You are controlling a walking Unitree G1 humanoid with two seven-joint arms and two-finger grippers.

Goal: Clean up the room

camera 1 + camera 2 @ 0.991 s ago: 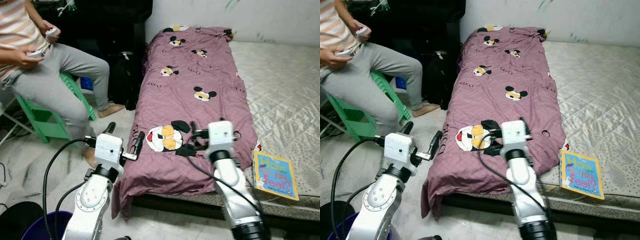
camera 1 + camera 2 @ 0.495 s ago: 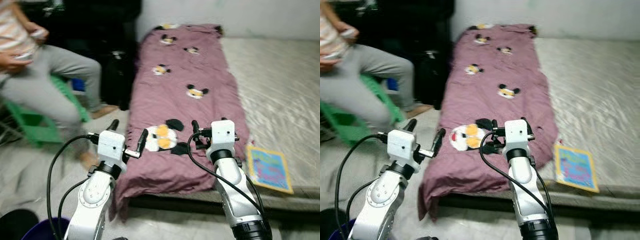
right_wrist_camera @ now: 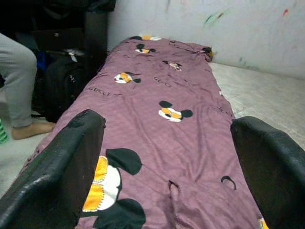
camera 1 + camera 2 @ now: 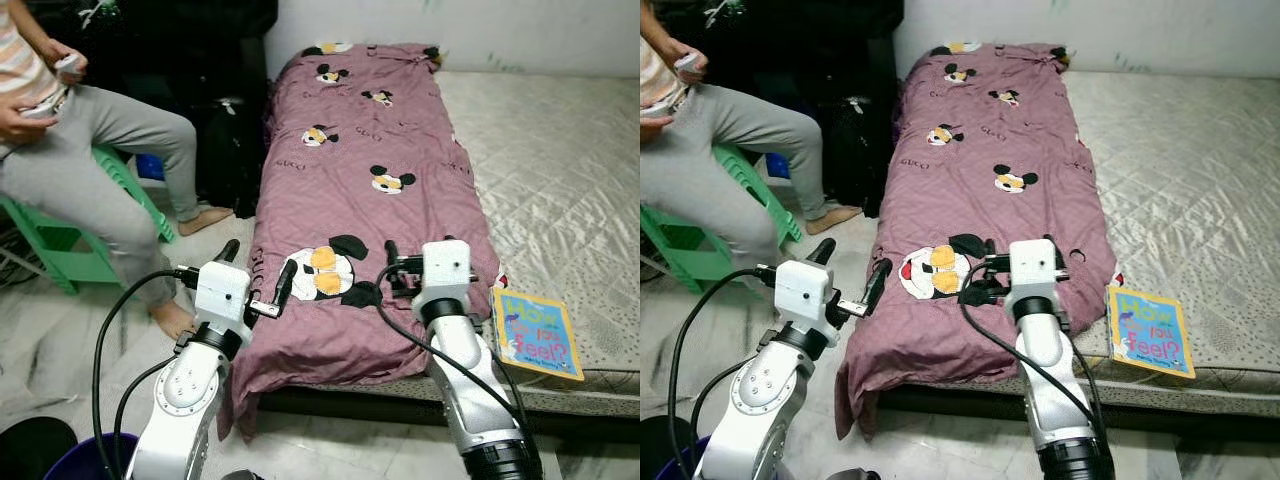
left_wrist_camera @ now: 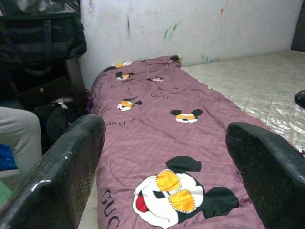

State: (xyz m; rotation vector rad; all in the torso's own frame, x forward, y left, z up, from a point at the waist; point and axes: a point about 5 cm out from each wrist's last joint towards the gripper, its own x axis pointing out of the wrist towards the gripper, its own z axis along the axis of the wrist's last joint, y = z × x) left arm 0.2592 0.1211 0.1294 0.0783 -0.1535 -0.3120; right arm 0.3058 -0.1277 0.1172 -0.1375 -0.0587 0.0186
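The person (image 4: 80, 150) on the green plastic stool (image 4: 70, 235) is cut off at the upper edge of the head views, so just the torso, grey trousers, bare feet and two hands holding small pale objects show; what those objects are is too small to tell. A dark bag (image 4: 232, 150) stands in shadow between the person and the bed, its details lost. One soft mauve blanket (image 4: 370, 170), printed with cartoon mouse heads and lettering, lies lengthwise along the left side of the quilted, shiny grey mattress (image 4: 560, 160), its near end drooping over the bed's edge. One thin, flat picture book (image 4: 535, 332) with a blue and yellow cover lies on the mattress near the front edge, just beside the blanket's right border. The left gripper (image 4: 255, 280) hovers at the blanket's left margin, jaws released and wide. The right gripper (image 4: 392, 270) hangs above the blanket's near end, jaws likewise spread, empty. A dark blue round bin (image 4: 85, 458) is partly hidden behind the left arm.
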